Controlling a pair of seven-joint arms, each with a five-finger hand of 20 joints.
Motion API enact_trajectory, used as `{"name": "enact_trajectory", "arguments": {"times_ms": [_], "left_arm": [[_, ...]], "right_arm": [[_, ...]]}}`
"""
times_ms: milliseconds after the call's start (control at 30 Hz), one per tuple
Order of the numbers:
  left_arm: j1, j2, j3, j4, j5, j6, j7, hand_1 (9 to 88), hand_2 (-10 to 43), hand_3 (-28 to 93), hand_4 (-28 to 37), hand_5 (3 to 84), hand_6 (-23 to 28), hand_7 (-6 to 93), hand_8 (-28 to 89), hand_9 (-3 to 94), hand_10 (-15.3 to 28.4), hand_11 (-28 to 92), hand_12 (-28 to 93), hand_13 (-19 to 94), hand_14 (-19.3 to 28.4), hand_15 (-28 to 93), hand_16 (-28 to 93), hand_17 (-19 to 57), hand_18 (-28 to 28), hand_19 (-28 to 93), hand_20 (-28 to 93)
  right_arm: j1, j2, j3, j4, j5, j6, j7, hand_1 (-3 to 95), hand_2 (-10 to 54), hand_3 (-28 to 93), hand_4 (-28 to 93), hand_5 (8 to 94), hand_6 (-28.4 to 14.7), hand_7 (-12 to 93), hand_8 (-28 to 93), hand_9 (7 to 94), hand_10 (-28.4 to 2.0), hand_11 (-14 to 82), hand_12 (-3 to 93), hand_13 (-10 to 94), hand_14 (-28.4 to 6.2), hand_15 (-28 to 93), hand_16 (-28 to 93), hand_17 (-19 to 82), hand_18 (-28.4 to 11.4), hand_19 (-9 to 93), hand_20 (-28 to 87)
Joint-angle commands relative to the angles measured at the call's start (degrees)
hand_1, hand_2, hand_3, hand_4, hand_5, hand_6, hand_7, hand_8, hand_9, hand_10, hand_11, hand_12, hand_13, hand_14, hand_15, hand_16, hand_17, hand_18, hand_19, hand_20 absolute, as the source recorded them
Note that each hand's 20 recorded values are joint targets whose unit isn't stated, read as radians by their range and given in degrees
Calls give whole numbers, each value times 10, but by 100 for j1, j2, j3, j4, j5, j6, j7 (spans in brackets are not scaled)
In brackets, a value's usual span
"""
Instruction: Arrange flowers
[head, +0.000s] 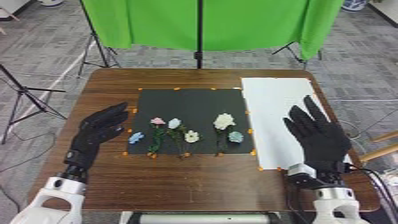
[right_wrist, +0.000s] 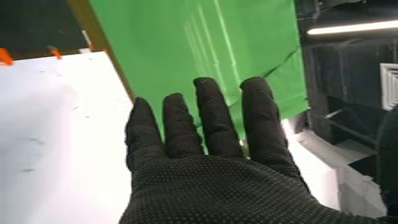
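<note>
While six flowers are lying on the dark mat, two hands are hanging at its sides

As the flowers are resting around the middle of the frame, I am watching them form a loose row across the lower part of the dark mat (head: 182, 104). A blue flower (head: 136, 137) is sitting at the row's left end, near the mat's edge. Just beside it, a pink flower (head: 158, 121) and a small white flower (head: 174, 123) are lying close together, and a cream flower (head: 192, 136) is resting a little lower. Farther right, a large white flower (head: 225, 121) is lying above a pale blue-green flower (head: 235, 136). Green stems are trailing toward the mat's bottom edge.

At the left of the frame, the left hand (head: 91, 134) is pointing toward the upper right, its fingers loosely extended. At the right, the right hand (head: 322, 142) is overlapping the white sheet (head: 268, 102), its fingers straight and spread apart; it is not touching it. The right wrist view is showing those same straight fingers with gaps between them.

Orange markers (head: 177, 88) are edging the mat on the brown counter (head: 169, 187), and a green cloth (head: 244, 25) is hanging beyond, across the top of the frame.
</note>
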Motion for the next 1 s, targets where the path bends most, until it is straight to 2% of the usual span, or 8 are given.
{"name": "enact_trajectory", "arguments": {"times_ms": [33,167,300,600,733,833,867,1000], "left_arm": [[108,-114,-164,-90,32,-158,-161,322,-95,656,-122,428,47,106,-56,400,126,173,132,332,163,112,27,74,109,34,184],[68,-139,-221,-93,26,-294,-304,320,-95,655,-123,428,48,103,-55,401,127,171,132,332,164,111,28,73,109,34,183],[120,-164,-247,-117,198,-395,-369,311,-87,652,-129,428,48,99,-53,401,127,169,133,331,166,110,29,72,110,33,182],[9,-110,-72,-69,183,-159,-115,306,-79,657,-136,434,49,100,-52,410,131,171,135,338,169,116,30,72,112,38,181],[115,-148,-50,-63,48,119,14,302,-74,660,-139,439,49,105,-51,417,132,174,135,346,169,125,30,76,112,41,183],[81,-82,199,47,-70,673,406,303,-70,662,-141,452,50,111,-52,433,136,183,136,360,173,135,29,82,113,43,184],[47,-58,257,67,-98,767,468,302,-68,664,-142,457,51,114,-53,439,137,187,136,362,174,140,28,83,114,44,185],[-17,2,319,96,-144,856,613,302,-64,674,-146,470,48,129,-58,456,137,204,133,380,176,165,21,89,115,51,188]], "right_arm": [[-101,-113,-113,-83,-252,-124,-31,-3,-12,798,-188,320,7,90,-87,333,-136,24,114,214,-132,14,164,80,-139,85,218],[-86,-41,-111,-106,-253,-112,-57,0,-16,796,-186,324,5,90,-86,332,-136,24,115,213,-133,16,162,81,-139,84,218],[-96,-10,-162,-93,-241,-236,50,1,-16,797,-184,330,4,93,-86,333,-136,24,115,215,-132,19,161,84,-140,84,219],[-30,13,-118,-78,-281,-280,57,5,-13,792,-183,360,0,96,-83,345,-139,27,118,228,-137,29,161,92,-144,84,222],[35,24,-103,-46,-302,-471,92,6,-8,794,-180,365,-2,94,-83,349,-139,28,118,228,-136,31,159,96,-144,83,223],[117,50,-133,10,-223,-502,61,22,25,820,-160,376,-4,95,-81,354,-141,30,119,239,-137,36,157,109,-135,75,220],[126,59,-145,16,-178,-511,59,28,31,824,-153,383,-6,96,-80,358,-143,31,119,246,-138,39,155,119,-128,65,218],[88,472,-391,33,150,-175,-179,33,36,826,-144,391,-10,95,-80,364,-147,32,119,256,-132,47,148,137,-115,38,217]]}}
